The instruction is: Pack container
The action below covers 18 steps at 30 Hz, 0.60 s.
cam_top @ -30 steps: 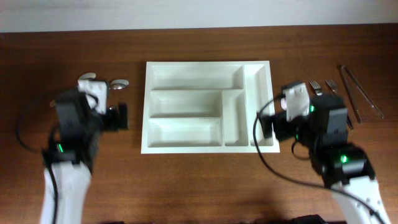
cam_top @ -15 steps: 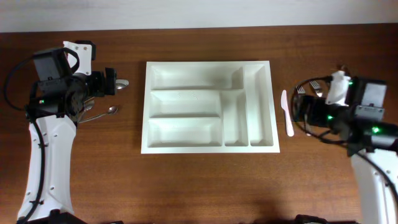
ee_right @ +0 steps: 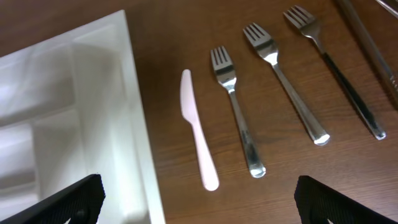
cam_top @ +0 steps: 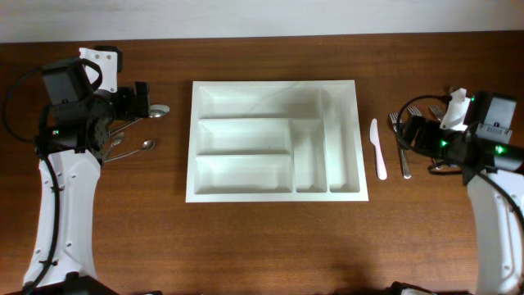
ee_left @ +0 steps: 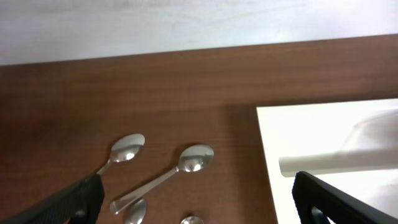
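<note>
The container (cam_top: 275, 84) is a white five-compartment tray in the middle of the table, with nothing in it. Its corner shows in the left wrist view (ee_left: 323, 134) and its right side in the right wrist view (ee_right: 134, 112). My left gripper (cam_top: 139, 101) hangs open above several metal spoons (ee_left: 194, 158) left of the tray, holding nothing (ee_left: 199, 202). My right gripper (cam_top: 412, 132) is open above the cutlery to the right of the tray. Below it (ee_right: 199, 202) lie a white plastic knife (ee_right: 198, 127) and three metal forks (ee_right: 236, 112).
The knife (cam_top: 377, 147) lies parallel to the tray's right edge, with a fork (cam_top: 403, 152) beside it. Metal tongs (ee_right: 367, 37) lie beyond the forks at the far right. Spoons (cam_top: 146, 145) are scattered under the left arm. A pale wall borders the table's far edge.
Both arms have swung outward from beside the tray: the left up over the spoons, the right out over the knife and forks, which uncovered the knife. Both grippers stayed open.
</note>
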Tool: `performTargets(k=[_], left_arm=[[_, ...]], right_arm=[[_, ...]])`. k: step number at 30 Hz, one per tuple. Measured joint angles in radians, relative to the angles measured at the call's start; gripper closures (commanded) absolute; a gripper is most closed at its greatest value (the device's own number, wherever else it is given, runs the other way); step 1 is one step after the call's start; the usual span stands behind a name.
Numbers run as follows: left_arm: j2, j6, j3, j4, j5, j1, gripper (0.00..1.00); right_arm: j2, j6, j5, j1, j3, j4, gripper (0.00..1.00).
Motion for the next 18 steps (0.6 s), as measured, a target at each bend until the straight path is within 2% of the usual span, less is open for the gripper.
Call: performTargets(k=[13, 18], left_arm=[[0.000, 0.000, 0.000, -0.062, -0.003, 0.000, 0.01], [0.000, 0.000, 0.000, -0.062, -0.003, 0.000, 0.01]], right_arm=[[0.423, -0.119, 0.086, 0.002, 0.309, -0.185, 0.00], [0.517, -0.140, 0.120, 0.013, 0.372, -0.207, 0.00]])
